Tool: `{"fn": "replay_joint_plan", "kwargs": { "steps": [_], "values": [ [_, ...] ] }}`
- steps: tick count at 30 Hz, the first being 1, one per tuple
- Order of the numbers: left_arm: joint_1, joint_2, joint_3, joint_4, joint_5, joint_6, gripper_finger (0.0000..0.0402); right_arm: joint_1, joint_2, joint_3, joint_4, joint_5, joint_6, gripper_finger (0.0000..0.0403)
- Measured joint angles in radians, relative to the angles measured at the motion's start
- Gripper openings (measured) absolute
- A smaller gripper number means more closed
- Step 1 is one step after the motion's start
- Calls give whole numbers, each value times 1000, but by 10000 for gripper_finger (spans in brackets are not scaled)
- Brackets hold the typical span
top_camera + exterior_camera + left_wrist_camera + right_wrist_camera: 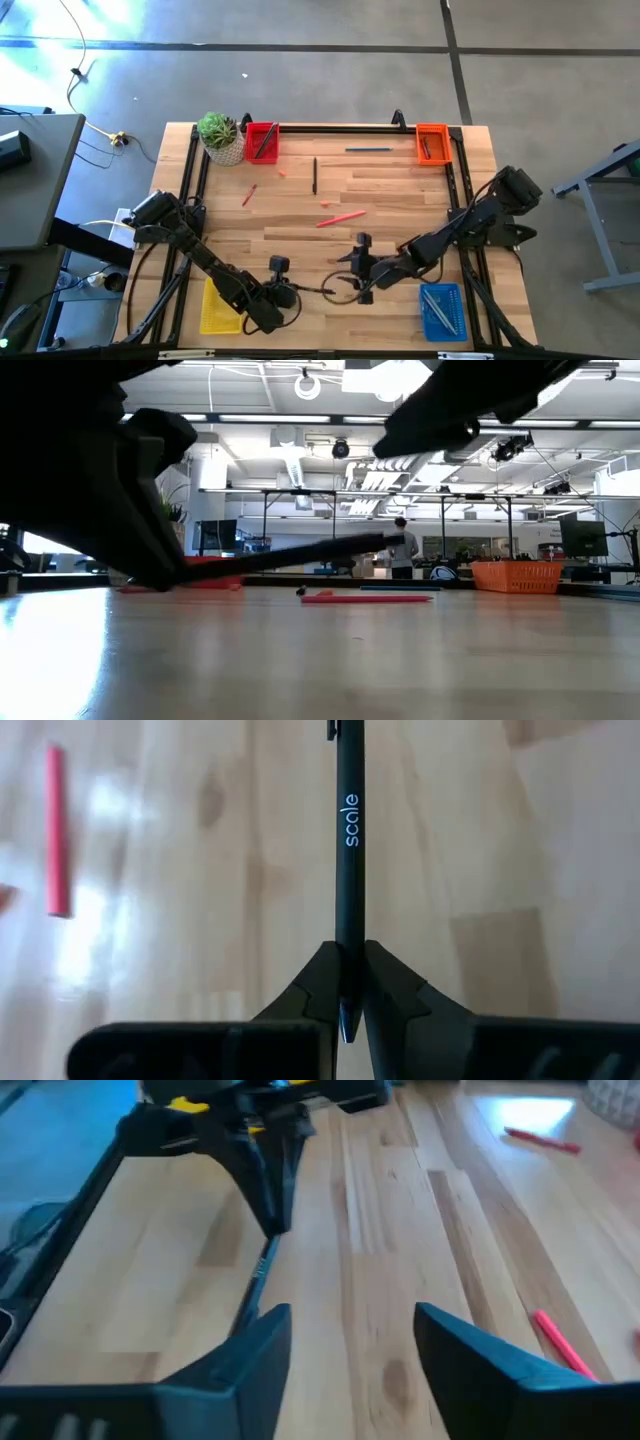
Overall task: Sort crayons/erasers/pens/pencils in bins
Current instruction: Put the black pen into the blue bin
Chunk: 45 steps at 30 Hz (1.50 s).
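Observation:
My left gripper [287, 293] is near the table's front edge, shut on a black pen [349, 830] marked "scale". The pen [318, 291] sticks out toward the table's right. My right gripper [350, 1320] is open just right of it [352, 276]. The pen's free end [245, 1305] passes behind one of its fingers, not between them. The red bin [262, 141] and orange bin [432, 142] stand at the far edge, the yellow bin [218, 305] and blue bin [441, 310] at the near edge. Short red-orange crayons [249, 195] lie on the table. My left gripper pinches the pen's barrel [349, 955] between its two fingers, close to the pointed tip [345, 1028], which shows in the gap behind. The fingers lie along the pen. The pen [300, 556] is lifted clear of the table, its free end slanting slightly up. My right gripper: whether its finger [250, 1355] touches the pen's free end I cannot tell.
A long pink-red stick [341, 217] lies mid-table, a black pen [314, 175] and a blue pen [368, 149] farther back. A white pot with a green plant [220, 135] stands by the red bin. A person [405, 555] stands in the room beyond.

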<state>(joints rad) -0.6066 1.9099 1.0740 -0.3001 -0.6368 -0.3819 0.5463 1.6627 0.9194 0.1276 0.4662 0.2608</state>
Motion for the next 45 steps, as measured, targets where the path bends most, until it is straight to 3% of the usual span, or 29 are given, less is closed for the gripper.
{"fn": "replay_joint_plan", "kwargs": {
  "steps": [7, 12, 17, 22, 29, 33, 38, 41, 45],
  "values": [
    [-19, -13, 2, -8, -89, -15, 8, 49, 1, -51, 25, 107, -30, 240],
    [-22, -15, 1, -5, -116, -10, 8, 48, 1, -178, 287, 118, -61, 241],
    [-6, -33, -92, 122, -85, 8, 8, 48, 1, -282, 481, 126, -103, 241],
    [5, -95, -259, 440, -26, 59, 7, 48, 1, -327, 594, 128, -111, 241],
    [28, -184, -494, 1148, -7, 201, 7, 13, 1, -311, 769, 111, -190, 241],
    [39, -198, -558, 1478, 26, 313, 7, -17, 1, -284, 881, 69, -263, 241],
    [73, -198, -565, 1593, 72, 351, 7, -52, 1, -225, 992, -18, -373, 241],
    [101, -196, -567, 1642, 81, 353, 7, -76, 1, -170, 983, -98, -400, 241],
    [136, -197, -563, 1687, 118, 378, 7, -96, 1, -108, 953, -119, -424, 241]
  ]
}}
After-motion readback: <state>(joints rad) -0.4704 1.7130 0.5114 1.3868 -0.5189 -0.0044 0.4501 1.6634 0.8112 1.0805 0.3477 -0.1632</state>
